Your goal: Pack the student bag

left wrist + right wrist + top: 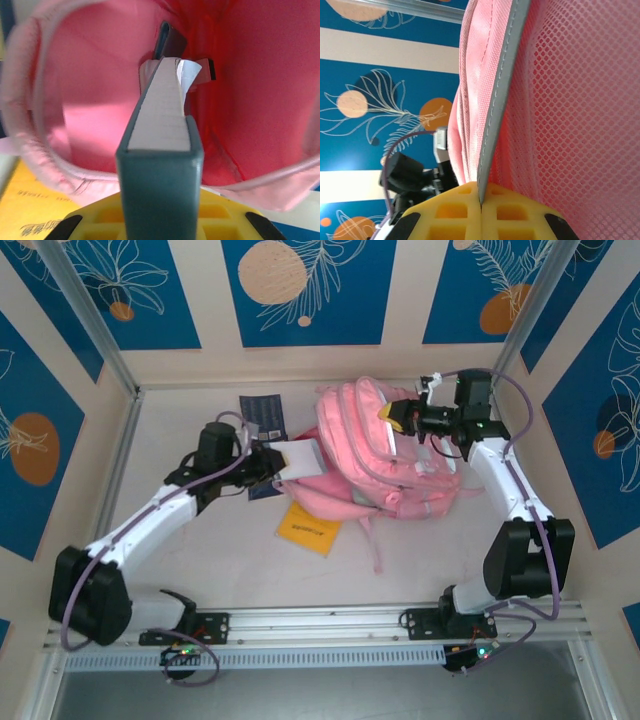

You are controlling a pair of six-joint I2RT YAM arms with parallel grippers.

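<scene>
Looking down from the top view, the student bag (390,455) lies on its side on the worktop (200,570), centre-right of the frame, mouth turned left. The left pincer (268,462) comes in from the left, clamped on a book (300,456) whose pale pages sit right at that mouth. At the upper right, the right pincer (400,415) bites a grey strip on the bag, which looks like a lift to hold the mouth open for the book. A yellow booklet (308,528) waits just below the bag, partly tucked under it, and a dark booklet (263,417) lies at upper left. My read: more packing to come.

Over to the left wrist: the book runs straight up the middle, dark cover gripped between the yellow jaws at the bottom, far end already past the pink rim (30,125) and into the red-pink interior. It's held edge-on, so it can slide in without catching the fabric.

Right wrist now: the jaws are pressed together at bottom centre on a grey strip (495,100) of the bag, with pink mesh (580,100) to the right. That seam is pulled taut.
</scene>
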